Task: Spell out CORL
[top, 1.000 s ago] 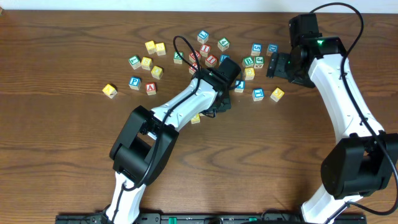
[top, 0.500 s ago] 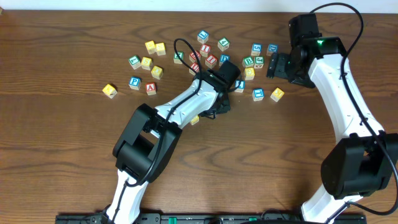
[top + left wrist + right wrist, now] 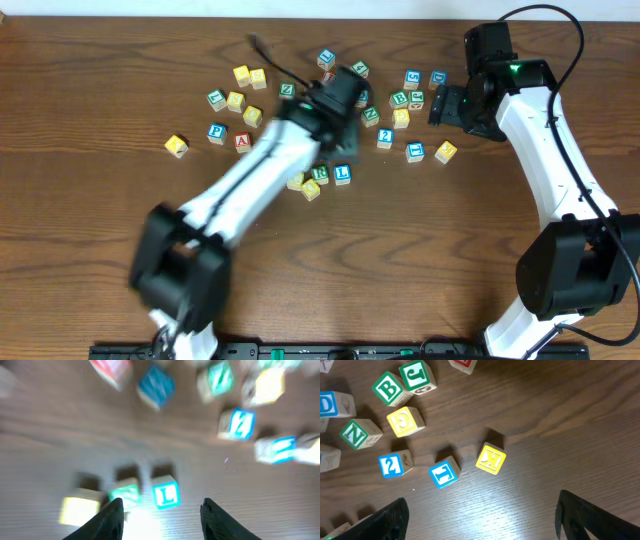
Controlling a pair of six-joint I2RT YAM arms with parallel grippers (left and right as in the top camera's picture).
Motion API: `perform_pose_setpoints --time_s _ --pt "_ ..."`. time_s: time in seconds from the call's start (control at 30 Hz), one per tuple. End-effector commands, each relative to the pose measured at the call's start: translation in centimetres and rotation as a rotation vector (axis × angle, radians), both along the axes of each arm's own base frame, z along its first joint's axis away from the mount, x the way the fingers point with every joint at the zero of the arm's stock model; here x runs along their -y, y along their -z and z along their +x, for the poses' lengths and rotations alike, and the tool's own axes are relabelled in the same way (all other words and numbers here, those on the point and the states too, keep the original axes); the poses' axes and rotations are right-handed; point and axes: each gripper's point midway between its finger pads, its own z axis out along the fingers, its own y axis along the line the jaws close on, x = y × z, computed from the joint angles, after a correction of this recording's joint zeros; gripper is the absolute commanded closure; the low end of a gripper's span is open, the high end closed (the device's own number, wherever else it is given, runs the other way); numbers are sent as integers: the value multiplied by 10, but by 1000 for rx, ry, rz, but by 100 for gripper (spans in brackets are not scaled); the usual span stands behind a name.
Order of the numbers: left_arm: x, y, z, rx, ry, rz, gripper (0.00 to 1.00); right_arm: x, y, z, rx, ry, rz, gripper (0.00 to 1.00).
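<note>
blue L cube [image 3: 166,495] right in line with the gap of the left claw [image 3: 162,508], green R cube [image 3: 125,496] just beside it, yellow cube [image 3: 79,510] out past one finger, that claw part open and empty, right claw [image 3: 482,499] spread wide, nothing in it, K block [image 3: 491,458] just ahead

Cubes show: blue L [image 3: 165,495], green B [image 3: 388,390], J [image 3: 418,375], N [image 3: 356,435], blue 2 [image 3: 391,465], T [image 3: 443,474], yellow K [image 3: 491,459].

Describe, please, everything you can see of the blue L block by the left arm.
The L block is a small cube of pale wood, its top face blue with a white letter. It sits flat on the table, ending a short row, close beside a green-framed block. The left end effector hangs open above it, not touching.
</note>
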Motion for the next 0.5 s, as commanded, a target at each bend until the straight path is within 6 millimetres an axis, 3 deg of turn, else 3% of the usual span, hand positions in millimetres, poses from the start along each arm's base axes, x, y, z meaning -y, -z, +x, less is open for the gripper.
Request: perform_pose_setpoints --time_s 0.0,0.03,0.07,0.1,0.17,0.33,0.47 --pt "-59 -81 21 167 -47 -10 51 -26 2 1 4 -139 50 15" --pt "-77 -93 22 184 -80 -11 51 -38 1 3 15 -186 75 16" --pt "-110 -109 23 205 -152 -13 51 -60 -2 4 36 -263 118 21" --pt "-120 -112 23 209 -174 -12 51 -67 -3 4 43 -280 130 24" --pt "-174 -123 25 214 -299 -2 51 -102 -6 2 68 -359 166 36" --pt "-241 -115 21 169 -458 28 51 -161 -2 -16 71 -489 184 60" --pt "-271 -111 16 146 -532 40 51 -206 19 -45 0 -602 175 87"
